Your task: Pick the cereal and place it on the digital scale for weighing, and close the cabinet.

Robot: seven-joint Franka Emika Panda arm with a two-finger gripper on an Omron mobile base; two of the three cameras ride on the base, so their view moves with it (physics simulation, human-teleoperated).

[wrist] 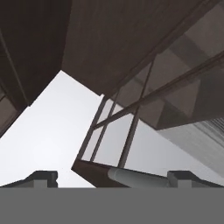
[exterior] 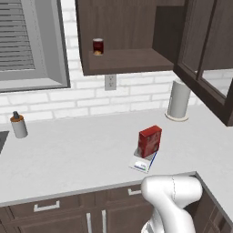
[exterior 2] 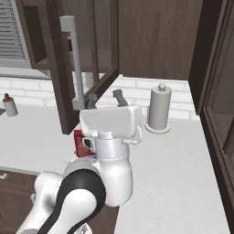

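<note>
While cereal [exterior: 149, 141] sits on scale [exterior: 143, 163], cabinet [exterior: 123, 34] door hangs open.

White brick wall [exterior: 136, 91] with a wall socket [exterior: 110, 82] behind a pale grey desk [exterior: 68, 150]. Grey-framed window with closed blinds [exterior: 20, 41] at left. Brown drawers [exterior: 45, 207] with metal handles below the desk.

We see the cereal box [exterior 2: 82, 142] half hidden behind our arm. The cabinet door [exterior: 205, 59] is cut off at the picture's edge.
</note>
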